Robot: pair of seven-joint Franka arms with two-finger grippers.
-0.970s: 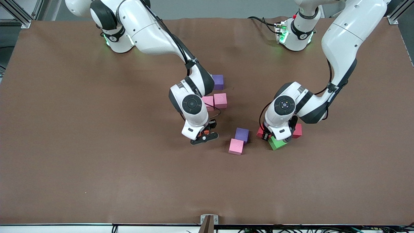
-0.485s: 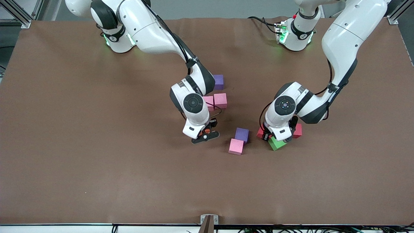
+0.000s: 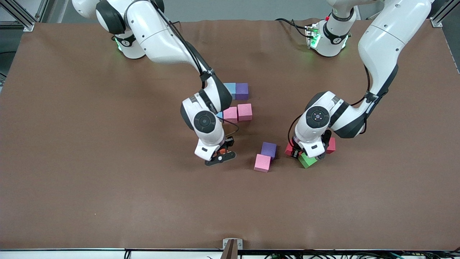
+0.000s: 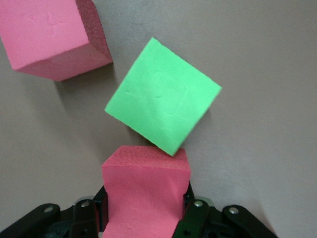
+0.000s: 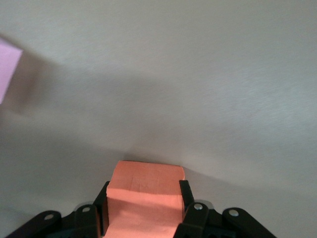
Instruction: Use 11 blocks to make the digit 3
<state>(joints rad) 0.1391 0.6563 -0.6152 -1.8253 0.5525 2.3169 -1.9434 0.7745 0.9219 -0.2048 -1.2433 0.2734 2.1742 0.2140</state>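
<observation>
Beside the green cube [image 4: 162, 101], I see my left gripper [image 4: 146, 210] clamped on a red block [image 4: 145, 191]; my right gripper [image 5: 143, 210] grips an orange block [image 5: 144, 193] over bare mat, toward the right arm's end. Light, squashy foam, I'd judge: pinch flat faces gently.

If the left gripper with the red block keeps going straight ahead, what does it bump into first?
Probably the green cube: it sits right ahead of the red block held in the left gripper, its corner about touching. Depth is unclear.
</observation>
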